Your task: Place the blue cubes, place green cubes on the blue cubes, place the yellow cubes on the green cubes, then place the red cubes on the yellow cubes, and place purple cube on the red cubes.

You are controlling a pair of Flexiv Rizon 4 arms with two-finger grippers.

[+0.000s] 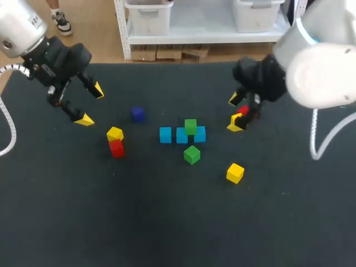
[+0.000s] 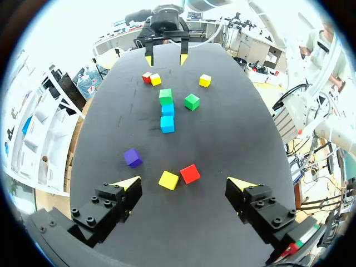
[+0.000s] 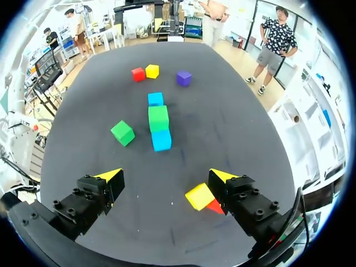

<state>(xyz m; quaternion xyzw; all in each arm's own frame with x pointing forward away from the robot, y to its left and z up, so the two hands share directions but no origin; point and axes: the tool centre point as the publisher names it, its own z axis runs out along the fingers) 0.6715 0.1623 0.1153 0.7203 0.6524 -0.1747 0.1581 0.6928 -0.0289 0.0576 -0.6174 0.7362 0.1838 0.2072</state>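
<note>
Three blue cubes [image 1: 165, 134] lie in a row at mid-table, with a green cube [image 1: 190, 126] on top of the row. A second green cube [image 1: 192, 154] lies just in front, and a yellow cube [image 1: 235, 173] further front-right. At the left a yellow cube [image 1: 114, 134] touches a red cube [image 1: 117, 148]; a purple cube [image 1: 137, 114] sits behind them. My left gripper [image 1: 92, 104] hangs open at far left, holding nothing. My right gripper [image 1: 233, 113] is open right of the row; a yellow cube [image 3: 199, 196] and a red cube [image 3: 214, 207] lie on the table below one finger.
The black table [image 1: 167, 222] has bare cloth across its whole front half. The table's back edge runs close behind both grippers.
</note>
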